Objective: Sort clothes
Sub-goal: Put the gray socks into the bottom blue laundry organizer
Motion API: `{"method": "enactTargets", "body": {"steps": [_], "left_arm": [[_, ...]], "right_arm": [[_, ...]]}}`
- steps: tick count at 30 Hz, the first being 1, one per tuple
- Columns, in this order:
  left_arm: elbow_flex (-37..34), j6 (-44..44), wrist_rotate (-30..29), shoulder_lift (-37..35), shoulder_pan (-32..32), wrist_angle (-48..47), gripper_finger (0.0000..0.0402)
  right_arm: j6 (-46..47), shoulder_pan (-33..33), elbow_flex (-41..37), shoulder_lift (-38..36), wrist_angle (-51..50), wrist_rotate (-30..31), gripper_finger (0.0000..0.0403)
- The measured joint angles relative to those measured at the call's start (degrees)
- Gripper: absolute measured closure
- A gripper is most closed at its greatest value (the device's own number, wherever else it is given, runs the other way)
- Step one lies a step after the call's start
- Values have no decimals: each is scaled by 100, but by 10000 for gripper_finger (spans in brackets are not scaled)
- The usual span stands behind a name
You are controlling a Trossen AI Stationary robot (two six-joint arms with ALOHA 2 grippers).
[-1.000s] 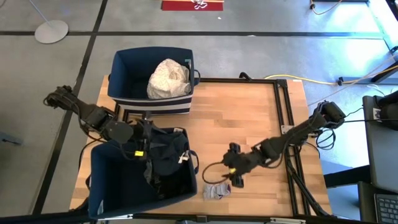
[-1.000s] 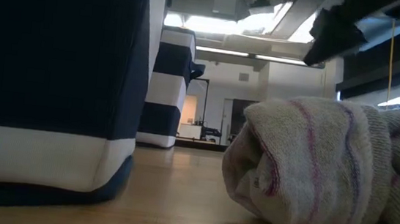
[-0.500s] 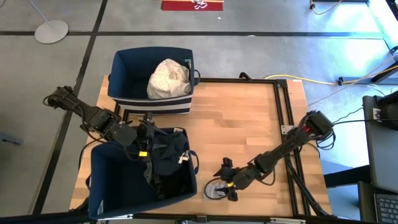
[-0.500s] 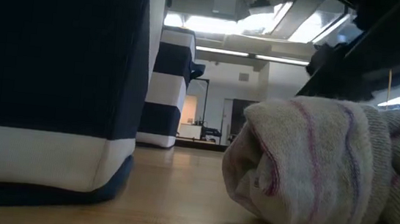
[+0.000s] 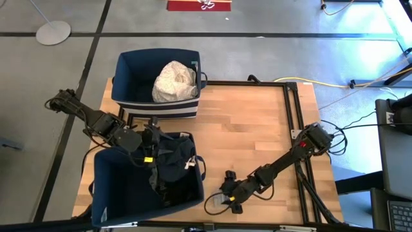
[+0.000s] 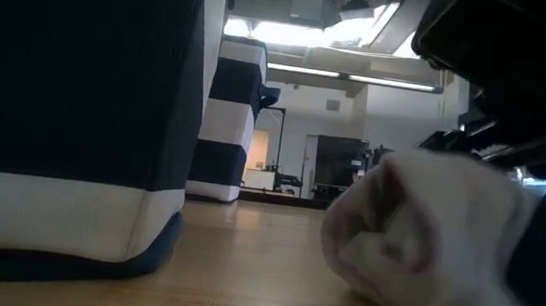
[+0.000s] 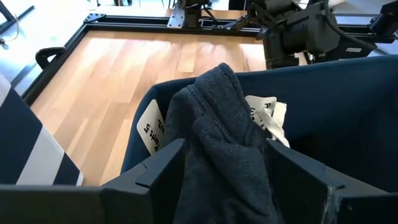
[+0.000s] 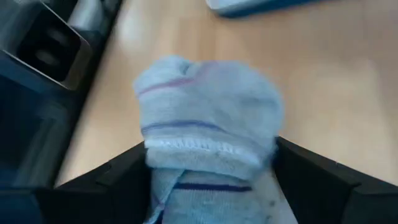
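Note:
A rolled light-grey sock with pink and blue stripes (image 8: 208, 118) lies on the wooden table near its front edge, also in the low view (image 6: 425, 248). My right gripper (image 8: 211, 165) is open and low over it, one finger on each side; in the high view my right gripper (image 5: 226, 196) covers the sock. My left gripper (image 7: 227, 155) is open above the near-left navy bin (image 5: 122, 193). A dark garment (image 7: 217, 124) lies between its fingers and drapes over the bin's rim (image 5: 170, 158). My right gripper straddles the sock's rolled body, its fingers (image 8: 127, 171) against the sock's two sides (image 8: 155, 155). It comes slanting down from the table's right. The sock rests on the table. My left gripper has the dark garment between its open fingers; whether they touch it, I cannot tell.
A second navy bin with white stripes (image 5: 129, 71) stands at the far left and holds a cream patterned garment (image 5: 174, 80). A black frame (image 5: 293, 129) runs along the table's right side. Bare wood lies between the bins and the frame.
My right gripper has come down and gone toward the table's near-left corner, onto the sock, its fingers staying apart. In the low view the sock has shifted a little sideways and changed outline. My left arm has kept still.

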Motion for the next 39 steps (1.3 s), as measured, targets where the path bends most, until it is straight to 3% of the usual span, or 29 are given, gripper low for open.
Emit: {"method": "enactTargets", "body": {"steps": [5,13,16,19,29,33,39], "left_arm": [[0,-8,0,45,-55,-9,194],[0,-10,-2,65,-98,4,194],[0,-10,0,63,-98,8,194],[0,14,0,33,-104,11,194],[2,350,2,-431,-133,13,194],[2,545,0,-708,-133,18,194],[4,797,-127,-1085,-127,66,194]], "right_arm": [[168,7,39,-19,-1004,414,163],[-618,-2,229,-399,-1929,819,371],[-1032,-2,580,-791,-2776,1411,375],[-1224,-87,1095,-1197,-3663,2040,352],[-2661,-777,3448,-1803,-5882,2357,376],[-3268,-1154,4121,-1820,-5422,2343,368],[-3918,-1857,4184,-1709,-3516,813,359]]}}
